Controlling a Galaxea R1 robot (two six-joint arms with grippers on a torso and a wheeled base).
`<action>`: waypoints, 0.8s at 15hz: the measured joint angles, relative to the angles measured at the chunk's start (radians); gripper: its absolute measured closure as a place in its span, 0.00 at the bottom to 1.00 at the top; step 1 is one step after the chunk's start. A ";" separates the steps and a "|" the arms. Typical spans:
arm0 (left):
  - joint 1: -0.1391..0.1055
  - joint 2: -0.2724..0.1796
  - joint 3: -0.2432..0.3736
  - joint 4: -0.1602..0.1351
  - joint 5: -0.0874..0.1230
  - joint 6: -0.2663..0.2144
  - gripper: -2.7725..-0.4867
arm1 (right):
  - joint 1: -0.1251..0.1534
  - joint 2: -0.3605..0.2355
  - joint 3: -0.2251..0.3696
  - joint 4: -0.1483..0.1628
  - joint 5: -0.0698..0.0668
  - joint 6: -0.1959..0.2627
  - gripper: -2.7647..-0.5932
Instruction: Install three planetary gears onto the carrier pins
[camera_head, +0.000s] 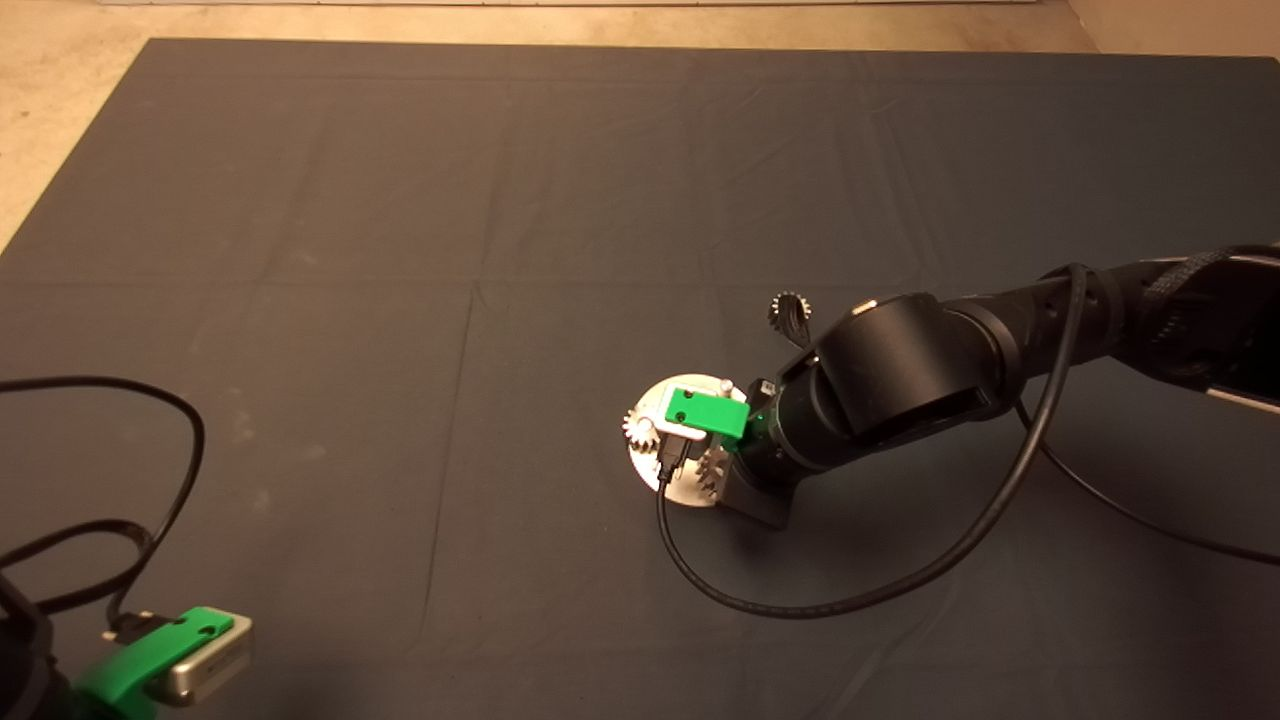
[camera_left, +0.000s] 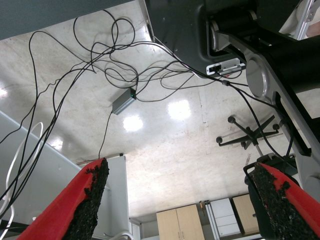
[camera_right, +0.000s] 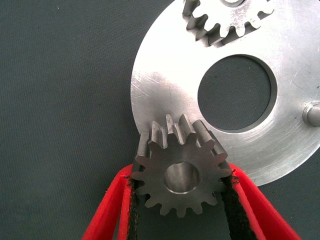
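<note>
Head view, left to right. The left gripper (camera_head: 170, 655) waits at the lower left edge of the dark mat (camera_head: 400, 250), a black cable (camera_head: 150, 480) looping on the mat behind it. In the left wrist view its red fingers (camera_left: 82, 205) stand wide apart with nothing between them; beyond them lie a pale floor (camera_left: 165, 150), tangled wires and a small grey box (camera_left: 124, 101).

Right of centre on the mat lies the round metal disc (camera_head: 650, 460). One planetary gear (camera_head: 640, 428) sits at the disc's left rim; a second gear (camera_head: 714, 468) shows at its lower right rim, just beside the gripper body. A bare carrier pin (camera_head: 726, 385) stands at the disc's upper right. A third, darker gear (camera_head: 787, 308) lies on the mat above and to the right of the disc, well apart from it, partly hidden by the arm.

The right gripper (camera_head: 705, 415) reaches in from the right and hangs over the disc. In the right wrist view its fingers (camera_right: 117, 210) close against the two sides of a gear (camera_right: 181, 172), whose round bore faces the camera at the disc's (camera_right: 165, 90) rim. Across the disc's large centre hole another gear (camera_right: 225, 17) sits at the far rim, and one empty pin (camera_right: 312, 112) stands to the side.
</note>
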 joint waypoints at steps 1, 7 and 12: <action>0.000 0.000 0.000 0.000 0.000 0.000 0.32 | 0.000 0.000 0.000 0.001 0.000 -0.003 0.83; 0.000 0.000 0.000 0.000 0.000 0.000 0.32 | 0.000 -0.001 -0.001 0.005 0.001 -0.041 0.83; 0.000 0.000 0.000 0.000 0.000 0.001 0.32 | 0.001 -0.001 -0.005 0.006 0.005 -0.052 0.83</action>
